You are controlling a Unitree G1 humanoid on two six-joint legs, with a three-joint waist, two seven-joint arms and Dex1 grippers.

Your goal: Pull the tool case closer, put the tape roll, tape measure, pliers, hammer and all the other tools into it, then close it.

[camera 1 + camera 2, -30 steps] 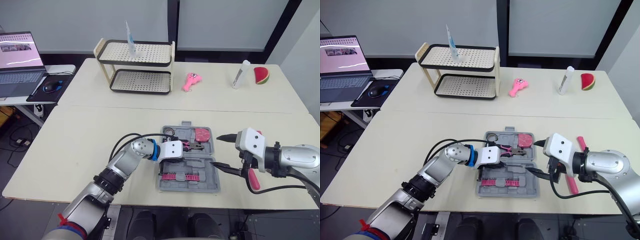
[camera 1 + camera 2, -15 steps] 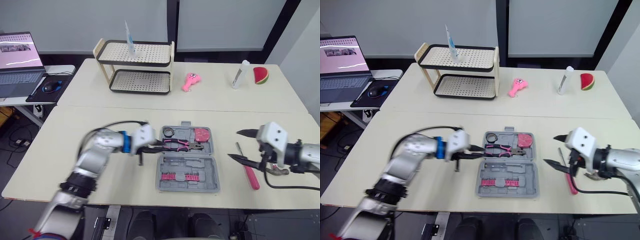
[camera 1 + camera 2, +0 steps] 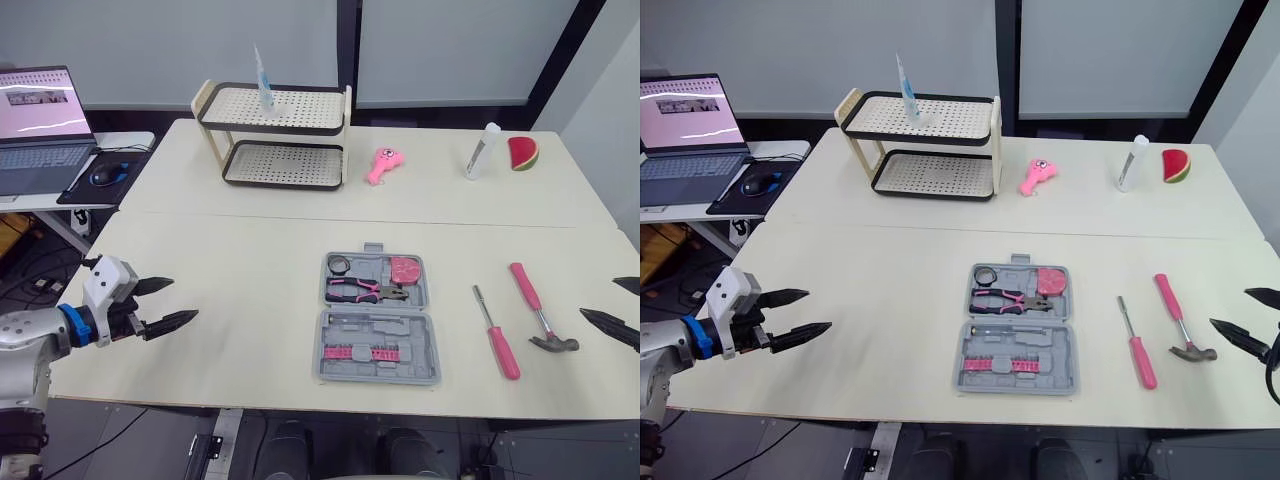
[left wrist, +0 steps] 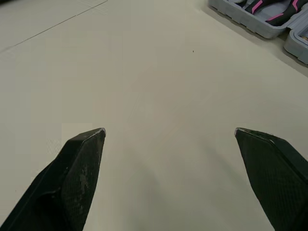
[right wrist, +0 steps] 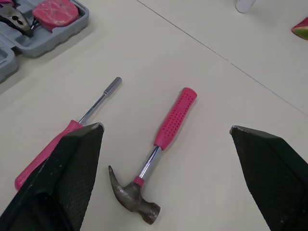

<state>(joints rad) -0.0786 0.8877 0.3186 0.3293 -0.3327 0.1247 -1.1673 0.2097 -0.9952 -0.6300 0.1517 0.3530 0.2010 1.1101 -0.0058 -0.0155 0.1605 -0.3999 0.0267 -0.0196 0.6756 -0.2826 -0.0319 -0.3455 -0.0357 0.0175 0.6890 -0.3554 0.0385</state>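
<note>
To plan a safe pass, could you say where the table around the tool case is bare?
Bare: from the left gripper to the tool case, and between case and rack. Crowded: right of the case, where screwdriver and hammer lie.

The right hand (image 5: 166,127) spreads wide over the tabletop (image 5: 231,86), framing the pink-handled hammer (image 5: 172,118) (screwdriver (image 5: 98,102) just beside it, both lying flat).

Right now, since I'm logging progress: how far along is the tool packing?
Partly done. The open tool case already holds the tape roll, tape measure and pliers. Nothing is in hand: the left gripper and right gripper are both open and empty. Left to do: the hammer and screwdriver lie on the table right of the case, and the lid isn't closed.
</note>
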